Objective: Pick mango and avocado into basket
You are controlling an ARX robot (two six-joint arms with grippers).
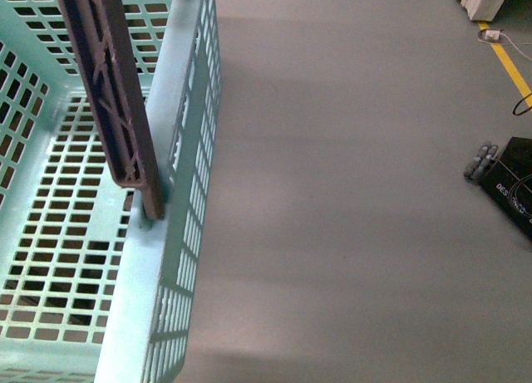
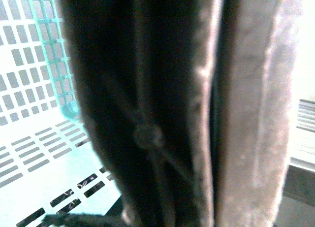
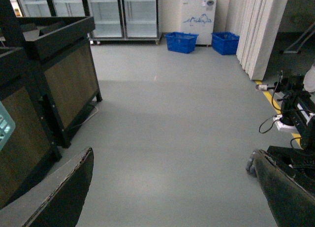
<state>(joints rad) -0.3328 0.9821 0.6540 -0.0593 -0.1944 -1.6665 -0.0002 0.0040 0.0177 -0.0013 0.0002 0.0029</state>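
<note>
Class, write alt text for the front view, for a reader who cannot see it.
A light teal slotted basket fills the left side, no fruit in its visible part, its brown-grey handle slanting across it. Grey floor spreads right, with a yellow line and a black object at the far edge.

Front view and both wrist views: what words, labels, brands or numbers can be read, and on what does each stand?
"DES": pale lettering on the black object on the floor at the right edge of the front view; the letters after it are too blurred to read.
White freezer, right wrist view: blue graphic on its front, any lettering too small to read.
Basket: no lettering visible.
Left wrist view: no text.
</note>
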